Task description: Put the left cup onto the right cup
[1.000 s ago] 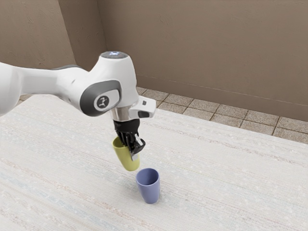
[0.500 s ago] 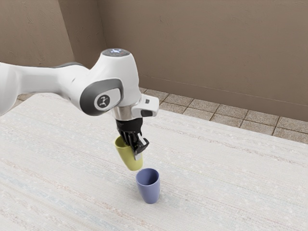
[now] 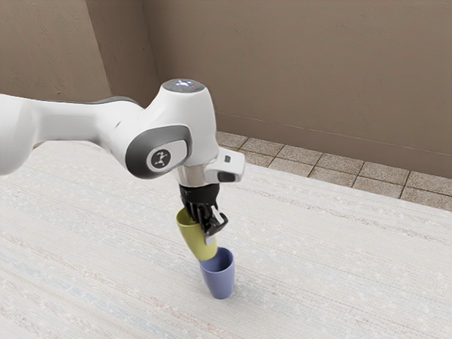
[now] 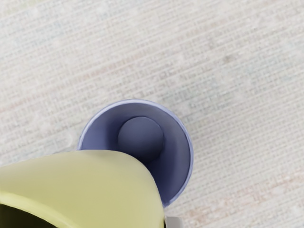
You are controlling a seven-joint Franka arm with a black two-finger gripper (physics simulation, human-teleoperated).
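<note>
My gripper (image 3: 205, 221) is shut on the rim of a yellow-green cup (image 3: 193, 234), which hangs tilted in the air. Its bottom overlaps the far-left rim of the blue cup (image 3: 219, 277) in the exterior view; whether they touch I cannot tell. The blue cup stands upright on the table, mouth up. In the wrist view the yellow-green cup (image 4: 76, 190) looms large just under my hand and covers part of the blue cup's (image 4: 171, 156) rim; the blue cup's inside and round bottom are visible.
The pale woven tabletop (image 3: 339, 261) stretches widely around the cups. Beyond its far edge lie a tiled floor (image 3: 339, 169) and a brown wall (image 3: 318, 70).
My hand has carried the yellow-green cup toward the exterior view's right and down, from beside and above the blue cup to its rim.
</note>
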